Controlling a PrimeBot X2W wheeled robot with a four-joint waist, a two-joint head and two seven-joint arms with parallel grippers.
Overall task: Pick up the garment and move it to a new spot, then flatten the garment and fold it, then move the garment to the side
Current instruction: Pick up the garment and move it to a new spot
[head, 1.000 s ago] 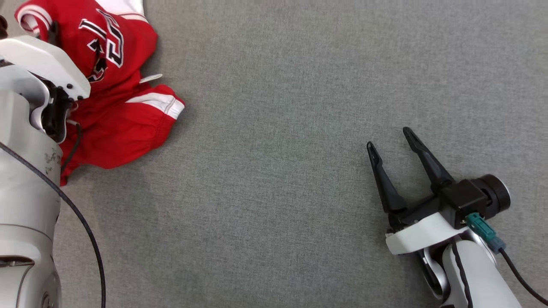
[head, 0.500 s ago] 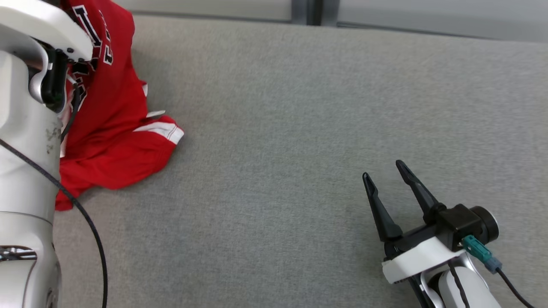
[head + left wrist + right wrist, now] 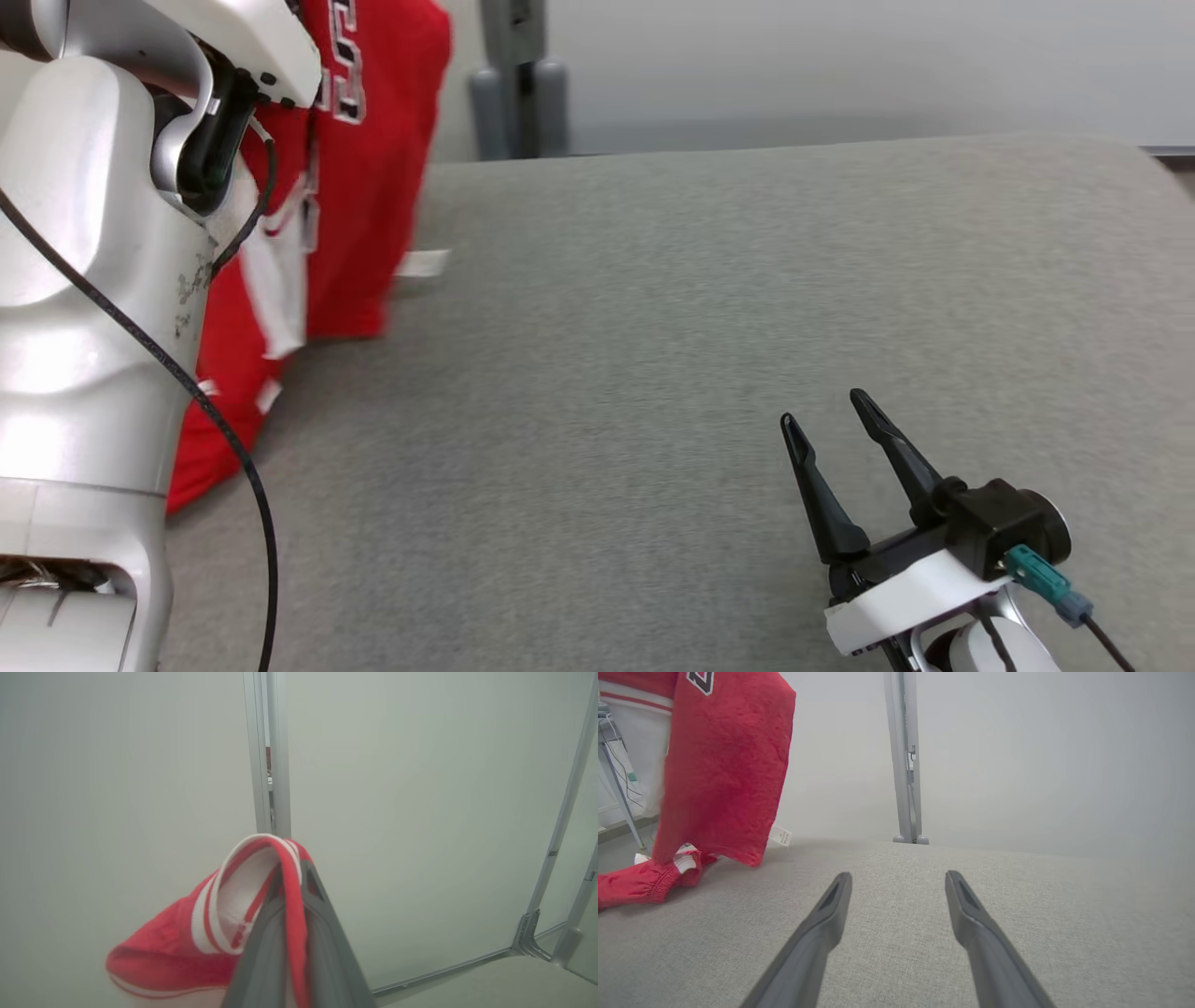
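Left wrist view settles the grip: the left gripper [image 3: 292, 870] has its jaws pressed together on a red-and-white striped hem of the garment [image 3: 187, 942], and the cloth droops to the left of them. Head view puts the garment at the far left. It hangs as a long red drape beside the pale left forearm [image 3: 93, 280], with its lettered panel high against the wall [image 3: 840, 65] and its lower end reaching down to the grey worktop [image 3: 653, 327]. Right wrist view shows a cuffed part lying on the worktop under the hanging panel, so the cloth is not wholly clear of the surface. The right gripper [image 3: 823, 409] hovers low at the near right, well apart from the garment, with its jaws spread and nothing between them.

By my reading the first step is half done. The garment is gripped and mostly raised, but it is not yet carried to a new spot. Laying it down, flattening it, folding it and shifting it aside are all left.

A second ago the garment was a bunched heap on the worktop; now it is drawn up into a hanging drape. The head camera has tilted up too, bringing the wall and a grey post [image 3: 518, 84] into the picture, so the right gripper's lower place in the frame is mostly the camera's doing. Its jaws are as wide as before, and the left jaws stay clamped.
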